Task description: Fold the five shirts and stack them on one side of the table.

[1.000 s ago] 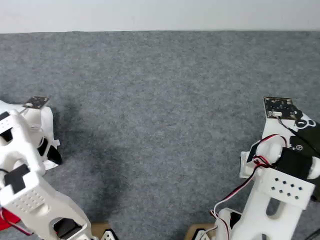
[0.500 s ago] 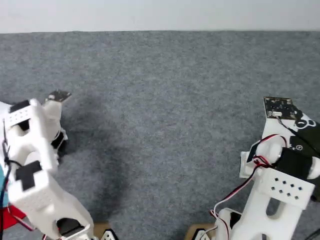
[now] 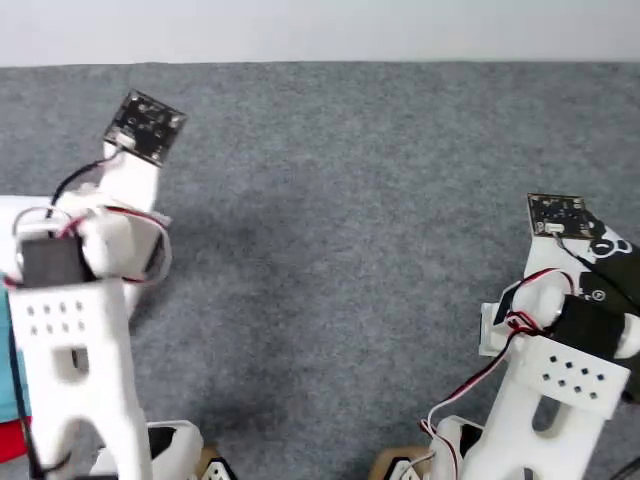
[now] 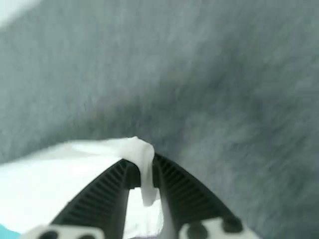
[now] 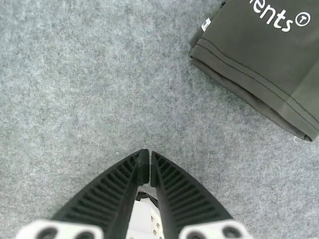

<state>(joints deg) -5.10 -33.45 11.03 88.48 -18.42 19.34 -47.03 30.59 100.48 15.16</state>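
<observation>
The grey felt surface [image 3: 340, 200] takes up most of the high view, bare across its middle. The left arm [image 3: 75, 330] stands tall at the left edge and the right arm [image 3: 555, 370] sits low at the right edge, well apart from each other.

The white shirt [image 4: 45, 174] lies at the left side of the surface, spread out beneath the left arm, with one fold drawn up off the felt. At the same edge the high view shows a strip of teal cloth [image 3: 5, 340] and a patch of red cloth [image 3: 10, 440], probably more shirts waiting. A dark shirt [image 5: 264, 55] lies already folded flat on the right side, near the right arm.

The left gripper [image 4: 144, 167] has its fingers clenched on a narrow pinch of the white shirt, and the cloth bulges out just past the tips. The right gripper [image 5: 149, 159] hovers over bare felt beside the dark shirt, with its fingers pressed together on nothing.

The white shirt looks light, thin and entirely limp. It will sag and trail from any single hold, and it is likely to drag on the rough felt rather than slide. A pinch in the middle of the fabric will only bunch it. It seems better to take it at a hem, shoulder seam or corner, where the doubled cloth gives the fingers more to bite. Both arms should hold it at two spread points so that an edge stays straight while it is laid out for folding.
</observation>
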